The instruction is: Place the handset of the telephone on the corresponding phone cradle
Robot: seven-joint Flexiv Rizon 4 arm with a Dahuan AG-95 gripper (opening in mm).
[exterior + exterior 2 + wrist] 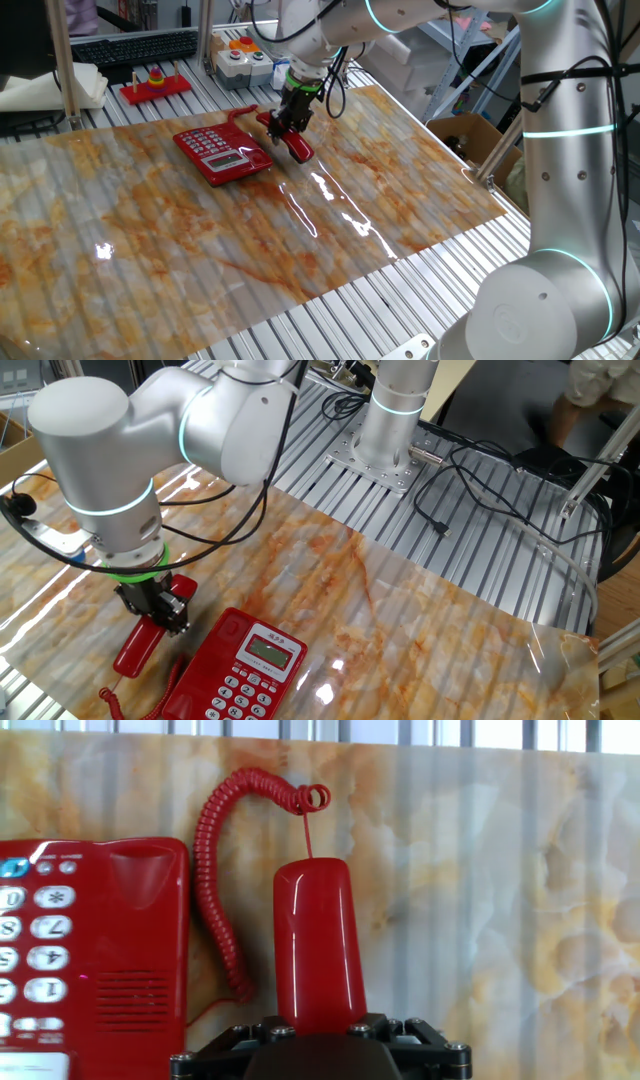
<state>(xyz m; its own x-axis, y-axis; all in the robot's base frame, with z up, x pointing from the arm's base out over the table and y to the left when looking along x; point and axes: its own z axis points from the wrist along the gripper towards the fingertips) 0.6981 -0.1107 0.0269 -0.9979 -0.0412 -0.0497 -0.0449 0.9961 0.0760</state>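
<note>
The red telephone (222, 152) lies on the marbled mat, keypad up; it also shows in the other fixed view (250, 670) and the hand view (90, 950). Its phone cradle (135, 920) is the red strip on the side facing the handset, and nothing rests in it. The glossy red handset (295, 145) lies beside the phone, parallel to it, low at the mat (135, 645) (318, 945). My gripper (288, 122) (160, 612) is shut on the handset near its middle. A coiled red cord (215, 870) runs from handset to phone. I cannot tell whether the handset touches the mat.
A red toy tray with coloured rings (155, 85), a keyboard (135, 45) and a button box (245, 55) stand behind the mat. A cardboard box (465, 135) sits at the right. Black cables (480, 490) lie on the slatted table near the arm's base.
</note>
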